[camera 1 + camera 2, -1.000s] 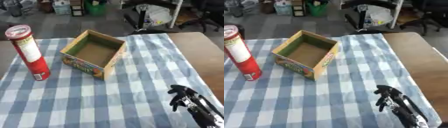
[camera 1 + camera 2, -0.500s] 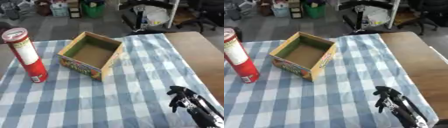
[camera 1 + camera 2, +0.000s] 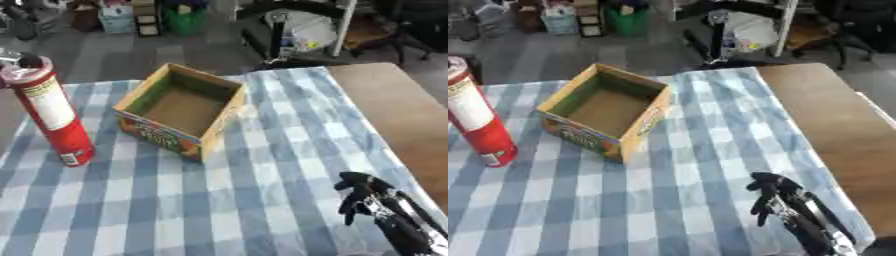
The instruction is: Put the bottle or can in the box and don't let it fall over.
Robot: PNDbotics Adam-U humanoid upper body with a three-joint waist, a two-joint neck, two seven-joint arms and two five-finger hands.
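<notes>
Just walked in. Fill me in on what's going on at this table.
Nothing is being handled right now. A tall red cylindrical can stands upright on the blue-and-white checked tablecloth, beside and left of an open, empty cardboard box with colourful printed sides, not touching it. The robot's black right hand rests low near the table's right corner, fingers open and holding nothing, well away from both. The left hand is just in view above the top of the can. The can is not yet in the box.
</notes>
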